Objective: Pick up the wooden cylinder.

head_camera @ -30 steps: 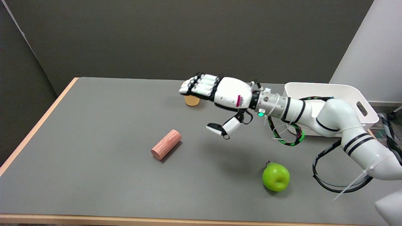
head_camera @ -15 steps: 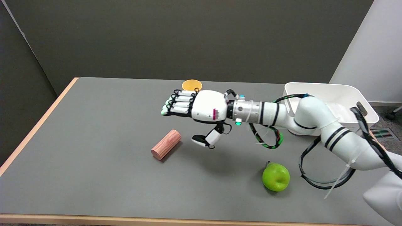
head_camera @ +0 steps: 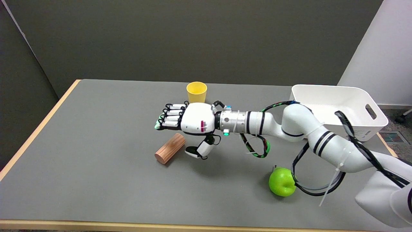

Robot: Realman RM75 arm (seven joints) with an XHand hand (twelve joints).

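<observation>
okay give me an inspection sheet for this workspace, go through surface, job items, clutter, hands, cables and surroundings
Surface: grey table with a light wood edge, no spills seen.
Job's things: wooden cylinder lies on its side near the table's middle, not held.
Clutter: yellow cup upright toward the far edge; green apple near the front right; white bin at the far right.
Hands: right robot hand hovers over the cylinder's far end, fingers extended, thumb down beside it, holding nothing.
Cables: black and green-braided loops hang under the forearm; one black loop hangs close beside the apple.
Surroundings: dark wall behind, white panel at right.
</observation>
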